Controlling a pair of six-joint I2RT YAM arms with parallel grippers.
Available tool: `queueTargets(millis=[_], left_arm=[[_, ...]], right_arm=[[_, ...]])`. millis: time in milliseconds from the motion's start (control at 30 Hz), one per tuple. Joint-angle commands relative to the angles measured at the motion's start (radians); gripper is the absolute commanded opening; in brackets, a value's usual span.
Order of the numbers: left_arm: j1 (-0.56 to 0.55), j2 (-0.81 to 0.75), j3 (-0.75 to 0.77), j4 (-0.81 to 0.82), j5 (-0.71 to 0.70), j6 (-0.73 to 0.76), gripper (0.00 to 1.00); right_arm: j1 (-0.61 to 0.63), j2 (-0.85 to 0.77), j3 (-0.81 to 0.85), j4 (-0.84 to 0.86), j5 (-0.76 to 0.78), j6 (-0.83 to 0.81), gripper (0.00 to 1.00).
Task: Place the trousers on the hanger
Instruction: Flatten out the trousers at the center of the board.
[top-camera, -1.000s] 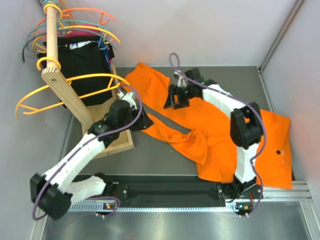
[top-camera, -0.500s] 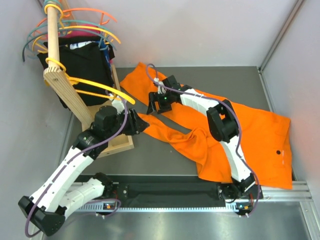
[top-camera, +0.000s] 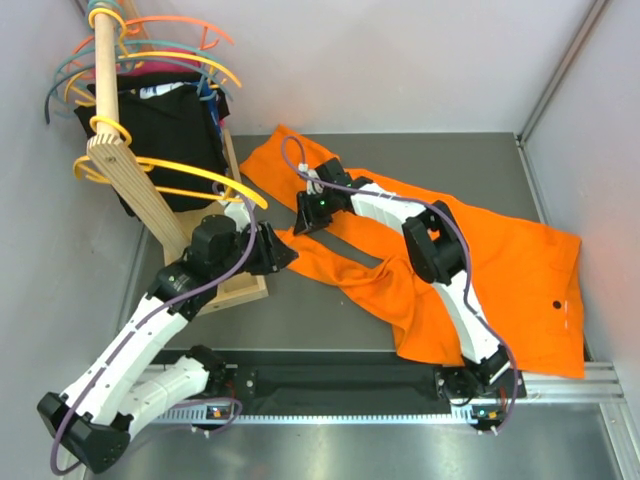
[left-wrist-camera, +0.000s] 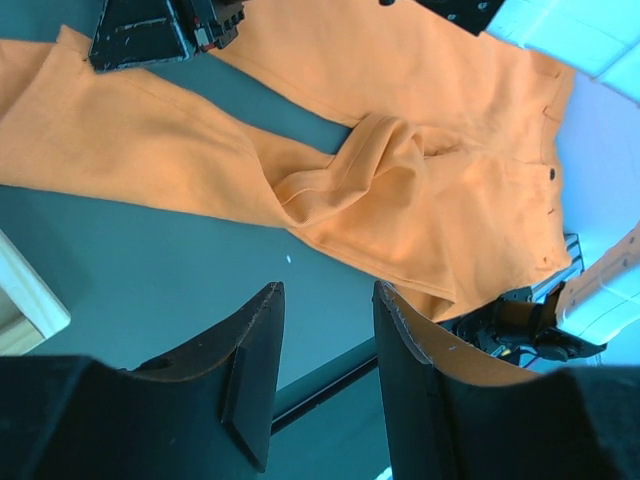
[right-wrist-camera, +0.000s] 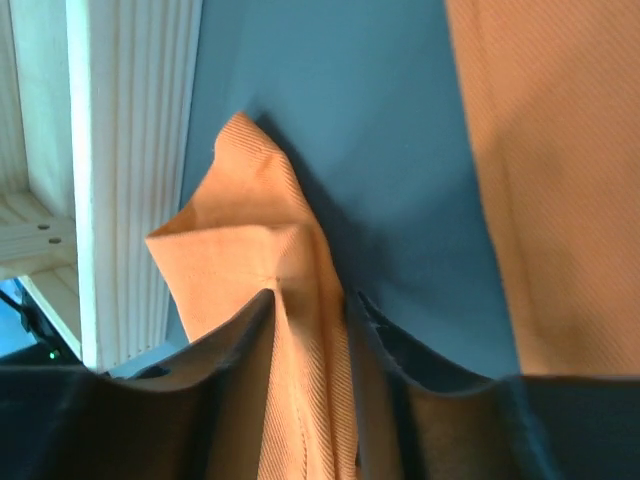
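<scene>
**Item 1.** Large bright orange soft-fabric trousers (top-camera: 520, 260). You have them lying on the dark grey counter (top-camera: 300, 315), spread out to the right of the pale wooden rack (top-camera: 150, 205). The waist is farthest from the rack and the two leg ends are nearest its base. The leg closer to you is bunched into a fold partway along.

**Item 2.** Thin amber-yellow plastic hanger (top-camera: 215, 176). It hangs by its ring hook on the rack's sloping pole, with its curved arms reaching out to the rack's right. It is apart from the trousers.

**Item 3.** Right fingers (right-wrist-camera: 255, 325). They are just right of the rack's base. They are partly apart, closing around the hem corner of one trouser leg, and the cloth peaks up between them.

**Item 4.** Left fingers (left-wrist-camera: 262, 330). They are at the right edge of the rack's base, raised above the end of the nearer leg. They stand partly apart and hold nothing.

**Item 5.** Black garments (top-camera: 165, 120). They hang on the rack behind the amber hanger.
</scene>
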Motion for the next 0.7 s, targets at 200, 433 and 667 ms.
queueTargets(millis=[200,433,667], left_arm=[[0.000,-0.010,-0.025,0.005,0.011,0.007,0.48],[0.000,0.011,-0.076,0.005,0.054,0.036,0.49],[0.000,0.005,-0.105,0.014,0.079,0.025,0.49]], right_arm=[[-0.010,-0.089,-0.052,0.062,0.009,0.069,0.03],[-0.128,-0.294,-0.144,0.056,-0.136,0.104,0.06],[-0.155,-0.380,-0.203,-0.013,-0.241,0.096,0.26]])
